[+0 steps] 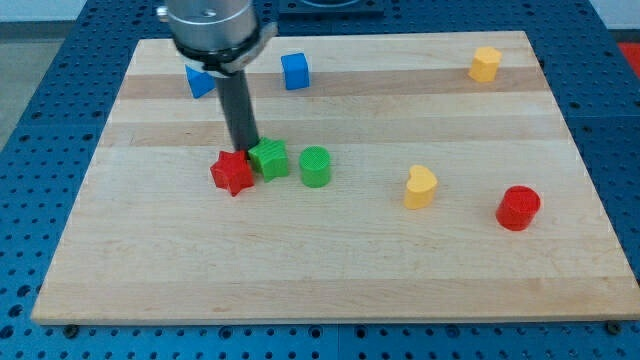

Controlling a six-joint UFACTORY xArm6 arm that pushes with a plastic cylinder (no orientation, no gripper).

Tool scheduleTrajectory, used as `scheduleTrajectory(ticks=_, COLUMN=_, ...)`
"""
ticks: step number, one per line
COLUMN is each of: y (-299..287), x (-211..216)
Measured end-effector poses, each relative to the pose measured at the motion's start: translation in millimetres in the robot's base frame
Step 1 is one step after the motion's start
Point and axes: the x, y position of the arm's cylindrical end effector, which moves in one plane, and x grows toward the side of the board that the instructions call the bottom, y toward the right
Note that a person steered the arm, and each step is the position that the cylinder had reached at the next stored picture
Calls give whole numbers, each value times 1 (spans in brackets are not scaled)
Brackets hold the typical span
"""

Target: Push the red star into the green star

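Red star (232, 173) touches green star (269, 159).

Setting: robotics lab bench. Evidence: my wooden board (330, 270) sits on a blue perforated metal table (30, 330) with a grid of mounting holes; small coloured plastic blocks scattered on it.

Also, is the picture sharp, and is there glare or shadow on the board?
Camera view: the board is lit evenly, with no strong glare; blocks like the red star and green star cast only soft, short shadows; edges look a bit soft; the arm's metal head at the view's top shows mild reflections above my tip.
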Motion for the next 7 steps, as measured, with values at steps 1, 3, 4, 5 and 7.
scheduleTrajectory(ticks=1, y=11, x=0)
scheduleTrajectory(ticks=3, y=11, x=9)
scheduleTrajectory(ticks=4, y=12, x=10)
scheduleTrajectory(ticks=5, y=1, x=-9)
scheduleTrajectory(ticks=7, y=-55, x=-10)
